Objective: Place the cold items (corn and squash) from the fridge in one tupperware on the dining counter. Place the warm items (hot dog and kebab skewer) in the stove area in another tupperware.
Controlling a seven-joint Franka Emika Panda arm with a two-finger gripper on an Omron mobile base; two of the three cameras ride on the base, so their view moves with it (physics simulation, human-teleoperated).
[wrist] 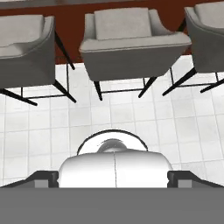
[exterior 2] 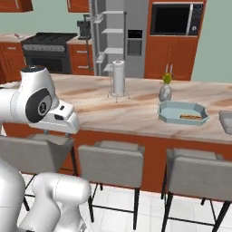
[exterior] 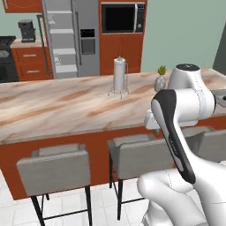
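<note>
Marbled stone counter [exterior 2: 113, 113] carries a pale blue-grey octagonal tray [exterior 2: 183, 112] near its right end, an orange-tan hot dog [exterior 2: 190, 117] lying inside. Just beyond the tray's far-left corner stands a small vase [exterior 2: 165, 92]; a paper-towel holder [exterior 2: 118, 78] stands mid-counter. Gripper [wrist: 113, 178] fingers are spread wide, empty, above the tiled floor [wrist: 131, 113] by grey stools [wrist: 127, 43]. Behind, the fridge [exterior: 70, 35] stands open.

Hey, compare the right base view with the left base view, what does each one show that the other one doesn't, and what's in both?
Right base view alone: another tupperware, pale blue and octagonal, on the dining counter with something orange-brown lying in it, and the corner of a grey tray at the right edge.

Left base view alone: a dark coffee machine seen whole on the back counter.

Both: the paper towel holder, the small vase with a plant, the open fridge, the microwave, the stove area and grey stools.
</note>
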